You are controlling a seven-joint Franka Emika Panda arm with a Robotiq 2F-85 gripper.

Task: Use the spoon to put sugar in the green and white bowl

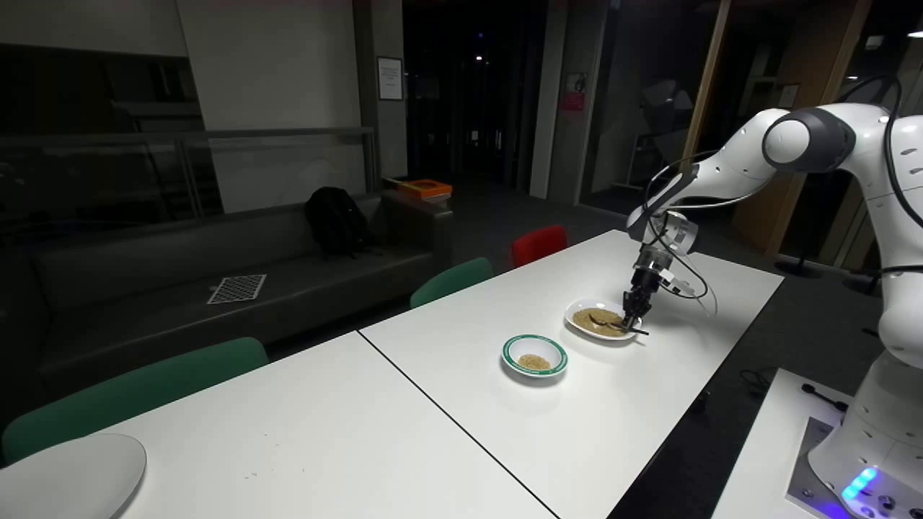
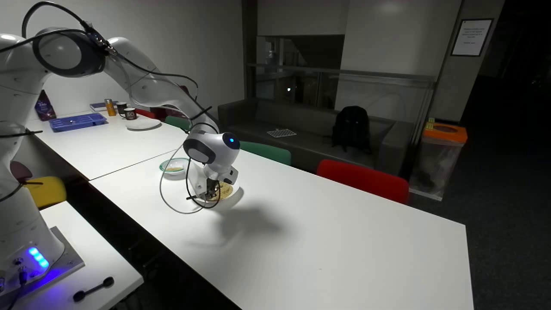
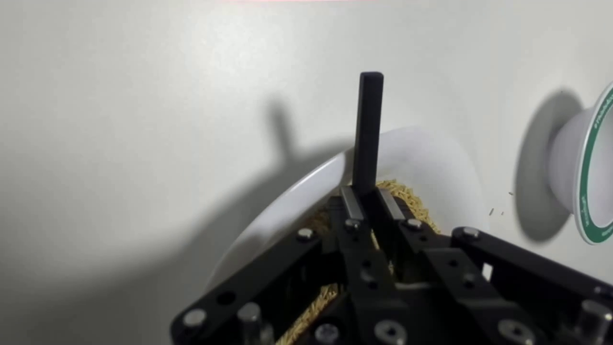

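The spoon (image 3: 368, 124) is dark, with a slim flat handle. My gripper (image 3: 371, 201) is shut on that handle, whose end sticks out past the fingertips over the dish edge. In an exterior view the gripper (image 1: 629, 323) points down over a white oval dish (image 1: 570, 316), and the spoon's head rests at the tan heap of sugar (image 1: 593, 326), grainy and elongated up close. The wrist view hides the spoon's head behind the fingers. Beside the dish stands the green and white bowl (image 1: 533, 338), holding a small tan heap (image 1: 533, 362); its outer side (image 3: 565, 158) shows in the wrist view.
A few loose grains (image 3: 492, 211) lie on the table between dish and bowl. Farther along are a large plate (image 2: 143, 124), a blue tray (image 2: 77, 122) and mugs (image 2: 129, 113). Green and red chairs (image 2: 361, 178) line one long edge of the table.
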